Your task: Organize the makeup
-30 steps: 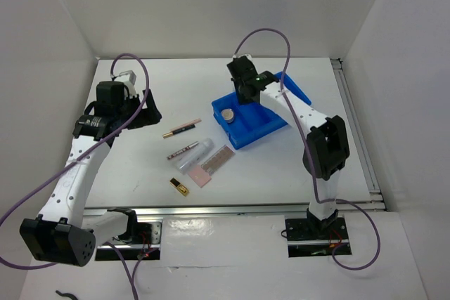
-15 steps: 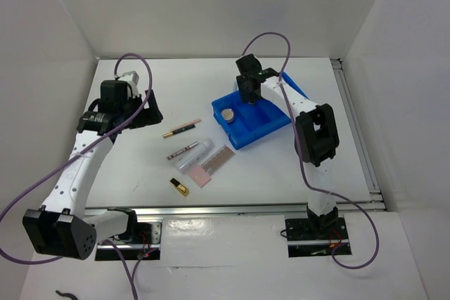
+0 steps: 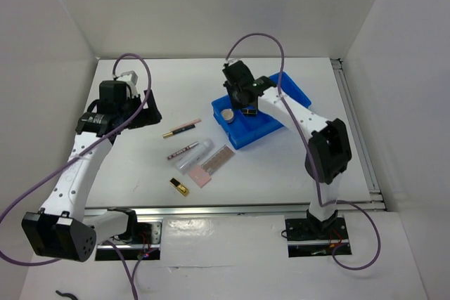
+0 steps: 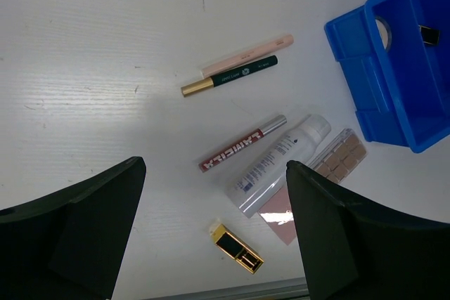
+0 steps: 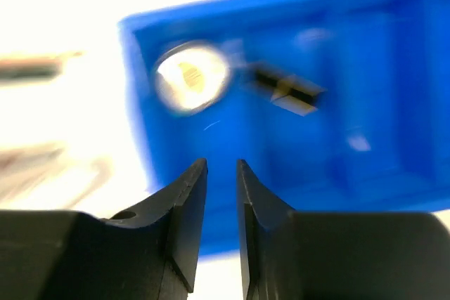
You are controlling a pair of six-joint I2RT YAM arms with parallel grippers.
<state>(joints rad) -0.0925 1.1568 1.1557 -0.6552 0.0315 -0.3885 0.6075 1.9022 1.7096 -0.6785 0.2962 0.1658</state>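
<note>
At far left, the left gripper (image 3: 140, 109) hangs above the white table (image 3: 126, 159), its fingers spread wide and empty. Below it the loose makeup lies in a cluster: a pink pencil (image 4: 247, 55) touching a green-and-gold pencil (image 4: 232, 76), then a red-lettered pencil (image 4: 242, 144) just beside a clear tube (image 4: 278, 165), a flat pink palette (image 4: 320, 177) against the tube, and a black-gold lipstick (image 4: 238, 247) nearest the arms. To the right sits the blue tray (image 4: 351, 54), with a round compact (image 5: 191, 79) and a second lipstick (image 5: 288, 90) lying in it. Over the tray's near-left part hovers the right gripper (image 5: 221, 166), fingers drawn almost together on nothing.

All of it looks light, hard and slick. The pencils and tube are likely to roll, so a pinch across the barrel near mid-length seems safest. The palette sits low and probably needs taking by its long edges, and the square lipstick across two flat sides.

A second ago only the compact showed in the tray, and the right gripper stood further back over it. The second lipstick now lies on the tray floor and the gripper has swung left. The left arm and the loose pieces have barely changed.
</note>
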